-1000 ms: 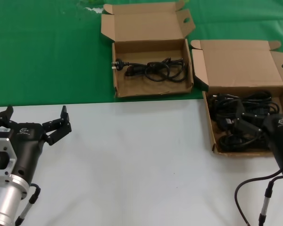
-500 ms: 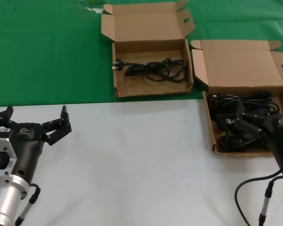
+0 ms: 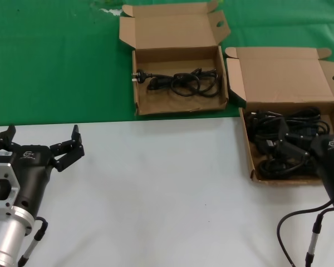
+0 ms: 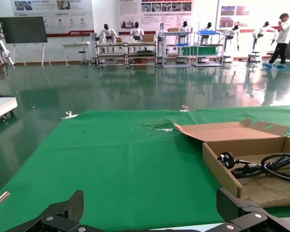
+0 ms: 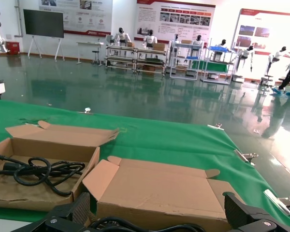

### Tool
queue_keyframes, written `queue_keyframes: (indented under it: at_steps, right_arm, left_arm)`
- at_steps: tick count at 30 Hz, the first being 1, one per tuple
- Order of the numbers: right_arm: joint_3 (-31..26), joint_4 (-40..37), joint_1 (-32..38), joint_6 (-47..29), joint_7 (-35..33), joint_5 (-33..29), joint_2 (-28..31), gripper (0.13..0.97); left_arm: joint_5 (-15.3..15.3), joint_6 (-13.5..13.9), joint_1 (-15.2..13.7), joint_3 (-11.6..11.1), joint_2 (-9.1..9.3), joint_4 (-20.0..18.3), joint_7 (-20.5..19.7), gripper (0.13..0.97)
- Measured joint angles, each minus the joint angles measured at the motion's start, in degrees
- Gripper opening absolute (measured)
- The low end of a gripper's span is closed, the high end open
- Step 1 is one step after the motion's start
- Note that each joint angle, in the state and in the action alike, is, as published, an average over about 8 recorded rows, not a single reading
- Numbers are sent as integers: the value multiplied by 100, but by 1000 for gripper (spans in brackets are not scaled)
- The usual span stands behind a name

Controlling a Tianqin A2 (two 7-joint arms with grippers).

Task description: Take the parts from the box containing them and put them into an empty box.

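The box holding the parts (image 3: 278, 75) lies at the right, lid open, filled with several black power cables (image 3: 300, 119). My right gripper (image 3: 312, 133) hangs open just over these cables; in the right wrist view it (image 5: 159, 217) spreads wide before the lid (image 5: 159, 188), with the cables (image 5: 135, 225) below and nothing held. The other box (image 3: 172, 28) lies farther back in the middle, lid open, with one black cable (image 3: 178, 82) inside; it also shows in the right wrist view (image 5: 48, 145). My left gripper (image 3: 42, 142) rests open and empty at the near left.
The middle box lies on a green cloth (image 3: 50, 61) that covers the far half of the table; the near half is white (image 3: 167, 189). In the left wrist view the far box (image 4: 217, 164) with its cable (image 4: 261, 166) lies beyond the open left gripper (image 4: 152, 212).
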Motion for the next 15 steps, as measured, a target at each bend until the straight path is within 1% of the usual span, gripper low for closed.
queue_keyframes:
  at_steps: [15]
  right_arm:
    - [0,0,0,0,0,0,0,966]
  left_arm:
    - [0,0,0,0,0,0,0,966]
